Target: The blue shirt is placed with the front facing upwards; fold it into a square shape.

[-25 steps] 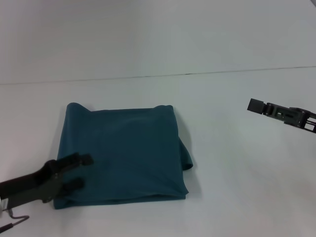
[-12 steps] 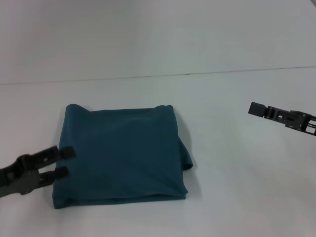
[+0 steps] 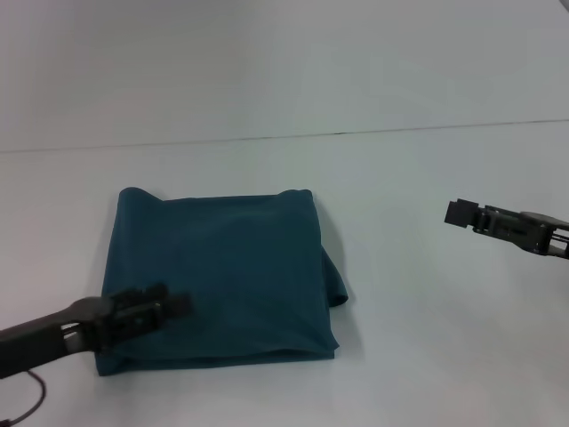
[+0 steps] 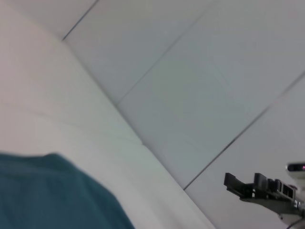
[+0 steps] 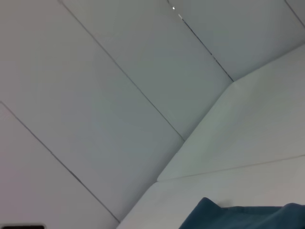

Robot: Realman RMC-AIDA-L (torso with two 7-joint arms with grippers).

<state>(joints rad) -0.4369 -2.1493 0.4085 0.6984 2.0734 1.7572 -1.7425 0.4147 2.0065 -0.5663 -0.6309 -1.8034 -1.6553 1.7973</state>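
Observation:
The blue shirt (image 3: 218, 271) lies on the white table, folded into a rough square with plain teal fabric on top. A small flap of cloth sticks out past its right edge. My left gripper (image 3: 169, 304) is over the shirt's near left corner, the arm reaching in from the lower left. My right gripper (image 3: 458, 213) hovers above bare table well to the right of the shirt. The left wrist view shows a corner of the shirt (image 4: 47, 195) and, farther off, the right gripper (image 4: 259, 191). An edge of the shirt (image 5: 243, 217) shows in the right wrist view.
The white table (image 3: 409, 338) stretches around the shirt on all sides. Behind it rises a pale panelled wall (image 3: 284, 62).
My left gripper rose, staying over the shirt's near left corner. The right gripper sank slightly. The shirt has not moved.

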